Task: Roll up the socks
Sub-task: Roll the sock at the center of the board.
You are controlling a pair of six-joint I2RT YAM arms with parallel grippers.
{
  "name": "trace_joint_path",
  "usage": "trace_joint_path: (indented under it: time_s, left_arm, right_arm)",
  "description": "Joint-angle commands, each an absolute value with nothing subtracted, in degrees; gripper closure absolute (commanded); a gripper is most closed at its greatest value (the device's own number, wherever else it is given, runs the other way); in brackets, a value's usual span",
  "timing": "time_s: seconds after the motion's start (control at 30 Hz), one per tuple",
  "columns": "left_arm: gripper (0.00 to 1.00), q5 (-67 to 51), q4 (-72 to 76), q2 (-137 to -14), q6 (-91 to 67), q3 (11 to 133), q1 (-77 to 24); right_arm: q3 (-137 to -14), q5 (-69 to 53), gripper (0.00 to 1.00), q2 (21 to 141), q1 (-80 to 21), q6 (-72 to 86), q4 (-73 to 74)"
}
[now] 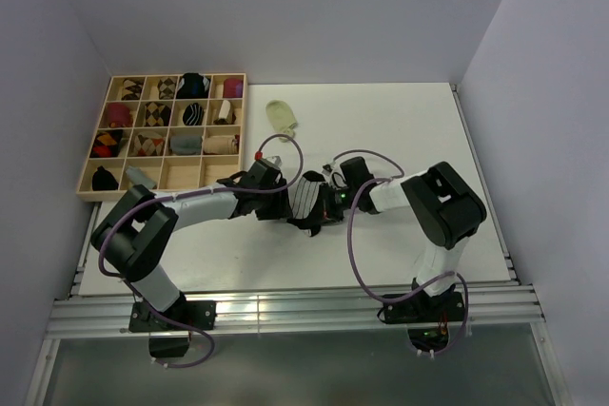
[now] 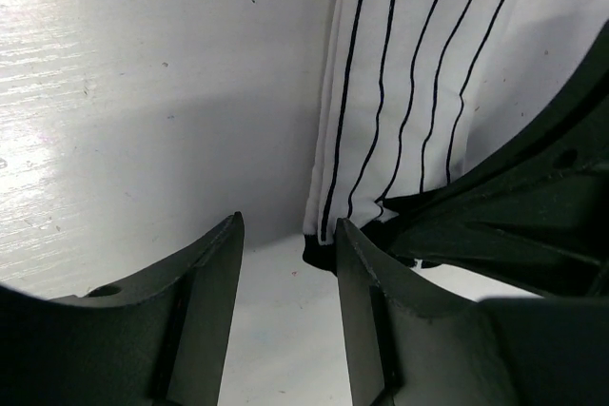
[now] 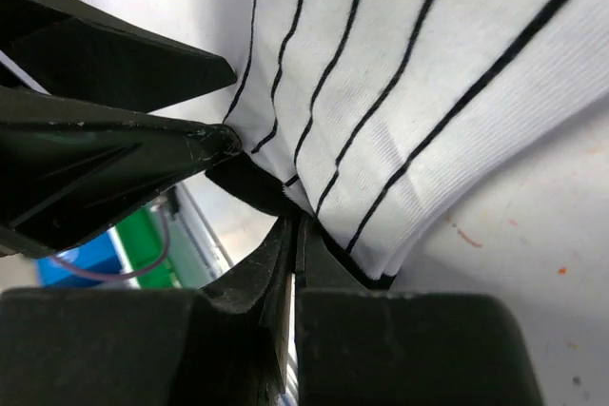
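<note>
The white sock with thin black stripes [image 1: 306, 197] lies in the middle of the table between my two grippers. My right gripper [image 3: 295, 221] is shut, pinching the striped sock [image 3: 409, 92] by its black edge. My left gripper [image 2: 289, 222] stands open over bare table just left of the striped sock [image 2: 400, 73]. The sock's black corner touches the tip of its right finger [image 2: 366, 273], and nothing lies between the fingers. From above, the left gripper [image 1: 284, 199] and right gripper [image 1: 326, 204] flank the sock. The pale yellow-green sock [image 1: 282, 116] lies flat farther back.
A wooden compartment tray [image 1: 160, 194] holding several rolled socks sits at the back left. The right gripper's dark fingers [image 2: 504, 216] crowd the left wrist view, and the left gripper's fingers [image 3: 114, 73] show in the right wrist view. Walls enclose the white table [image 1: 400, 130].
</note>
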State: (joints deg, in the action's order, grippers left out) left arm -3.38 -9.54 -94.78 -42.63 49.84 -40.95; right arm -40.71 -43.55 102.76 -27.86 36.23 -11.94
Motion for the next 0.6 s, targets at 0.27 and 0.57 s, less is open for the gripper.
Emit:
trace_joint_path:
  time_s: [0.27, 0.57]
  left_arm:
    - [0.34, -0.3, -9.8, -87.1, -44.7, 44.7, -41.3]
    - [0.29, -2.3, -2.0, -78.6, -47.5, 36.5, -41.3]
  right_arm:
    - [-39.8, -43.9, 1.00, 109.1, -24.6, 38.9, -13.9]
    - [-40.4, -42.8, 1.00, 107.2, -24.7, 38.1, -11.8]
